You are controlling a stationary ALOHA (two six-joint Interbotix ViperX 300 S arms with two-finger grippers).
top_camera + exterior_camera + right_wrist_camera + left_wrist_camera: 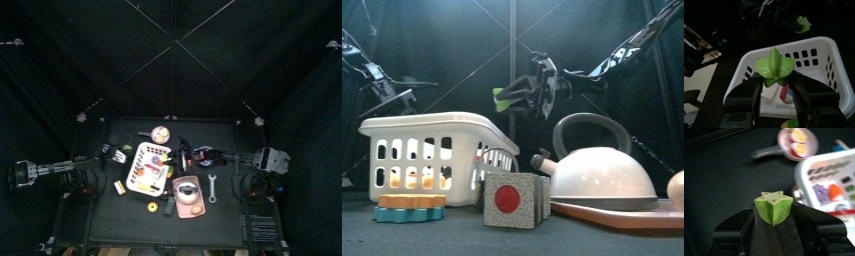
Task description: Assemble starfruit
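My left fingers [774, 223] grip one starfruit half [773, 207] and my right fingers [776, 87] the other starfruit piece [775, 66] above the white basket [821, 60]; both look light, rigid, slick plastic, best pinched across ridged flanks with cut faces exposed.

I see open air above the basket [422, 135], where both claws could pass. Low down, the kettle [603, 170], basket and dice block [512, 199] crowd the counter's [114, 130] front.
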